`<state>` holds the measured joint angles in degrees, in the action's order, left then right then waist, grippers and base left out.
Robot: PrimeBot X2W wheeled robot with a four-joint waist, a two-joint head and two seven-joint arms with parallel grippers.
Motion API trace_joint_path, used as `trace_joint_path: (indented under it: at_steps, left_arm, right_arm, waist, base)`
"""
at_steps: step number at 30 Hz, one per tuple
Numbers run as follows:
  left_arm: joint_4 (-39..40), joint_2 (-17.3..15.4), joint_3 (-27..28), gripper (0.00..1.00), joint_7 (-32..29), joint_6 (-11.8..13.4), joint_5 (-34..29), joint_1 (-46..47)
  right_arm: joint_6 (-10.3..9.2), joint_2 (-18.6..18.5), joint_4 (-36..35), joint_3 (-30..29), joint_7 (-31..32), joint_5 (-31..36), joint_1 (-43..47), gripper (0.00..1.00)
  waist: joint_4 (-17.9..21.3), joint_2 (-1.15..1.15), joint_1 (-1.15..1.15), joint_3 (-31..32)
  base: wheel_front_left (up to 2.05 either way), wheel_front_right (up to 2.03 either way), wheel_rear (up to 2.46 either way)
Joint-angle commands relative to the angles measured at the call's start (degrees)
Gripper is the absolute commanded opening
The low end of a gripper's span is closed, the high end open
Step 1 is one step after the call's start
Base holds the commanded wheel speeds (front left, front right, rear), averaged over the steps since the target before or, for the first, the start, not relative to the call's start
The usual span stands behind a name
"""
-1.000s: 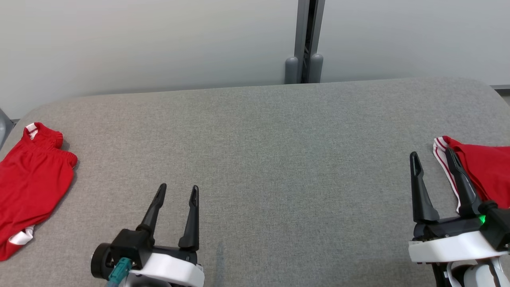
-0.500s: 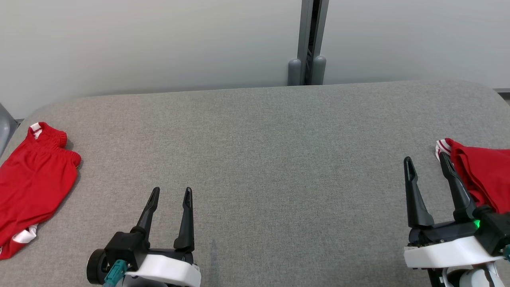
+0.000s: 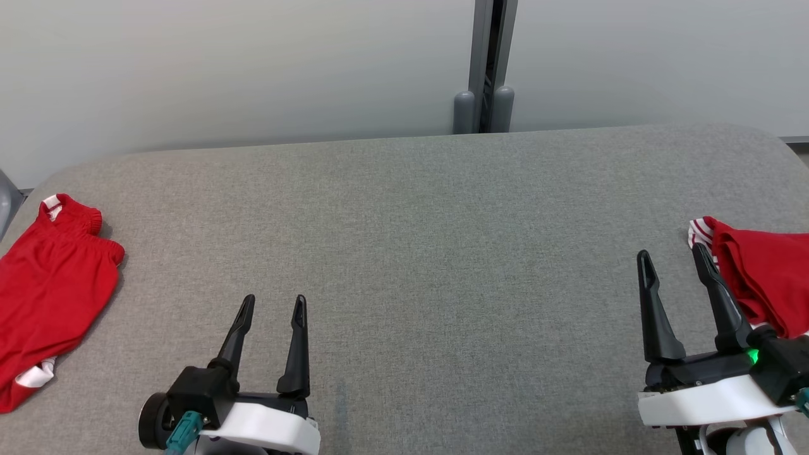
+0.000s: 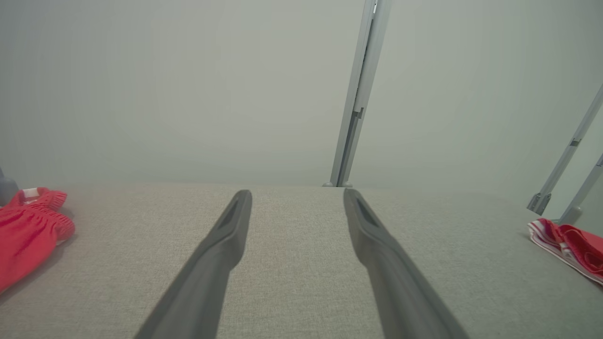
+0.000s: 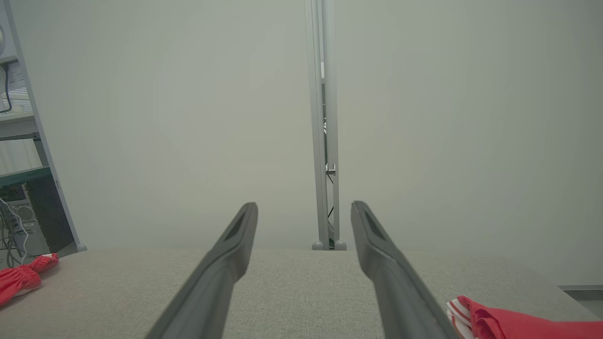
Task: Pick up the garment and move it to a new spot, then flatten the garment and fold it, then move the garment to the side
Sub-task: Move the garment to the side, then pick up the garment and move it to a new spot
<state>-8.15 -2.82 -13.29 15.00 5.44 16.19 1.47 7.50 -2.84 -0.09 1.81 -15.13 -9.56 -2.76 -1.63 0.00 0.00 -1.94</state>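
Observation:
A red garment (image 3: 50, 291) with white trim lies crumpled at the far left of the grey padded table (image 3: 411, 253); it also appears in the left wrist view (image 4: 26, 230). A second red garment (image 3: 765, 278) with white stripes lies at the right edge, and its near corner shows in the right wrist view (image 5: 509, 325). My left gripper (image 3: 273, 300) hovers open and empty over bare table at the lower left. My right gripper (image 3: 671, 253) is open and empty, its outer finger overlapping the striped edge of the right garment.
A pale wall with a grey vertical post (image 3: 483, 63) stands right behind the table's far edge. A wide stretch of bare grey fabric lies between the two garments. Shelving and cables (image 5: 14, 197) stand off the table's left end.
Both grippers have drawn back slightly toward me. The right one has shifted a little left, but its outer finger still overlaps the striped edge. The garments have not moved.

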Motion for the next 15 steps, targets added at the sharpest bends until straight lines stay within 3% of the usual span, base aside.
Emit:
trace_joint_path:
  at_steps: [1, 15]
  left_arm:
    - [0.1, -0.2, 0.1, 1.00, 0.2, -0.1, 0.1, 0.5]
    - [0.4, -0.2, -0.2, 1.00, 0.2, -0.2, 0.2, 0.5]
  right_arm:
    - [-0.02, -0.2, 0.2, -0.1, 0.0, 0.0, 0.1, 1.00]
    - [-0.02, -0.2, 0.0, -0.2, 0.0, -0.1, 0.6, 1.00]
  waist:
    - [0.1, 0.00, 0.00, 0.1]
    - [0.2, 0.00, 0.00, 0.3]
  base:
    - [0.00, 0.00, 0.00]
    - [0.00, 0.00, 0.00]
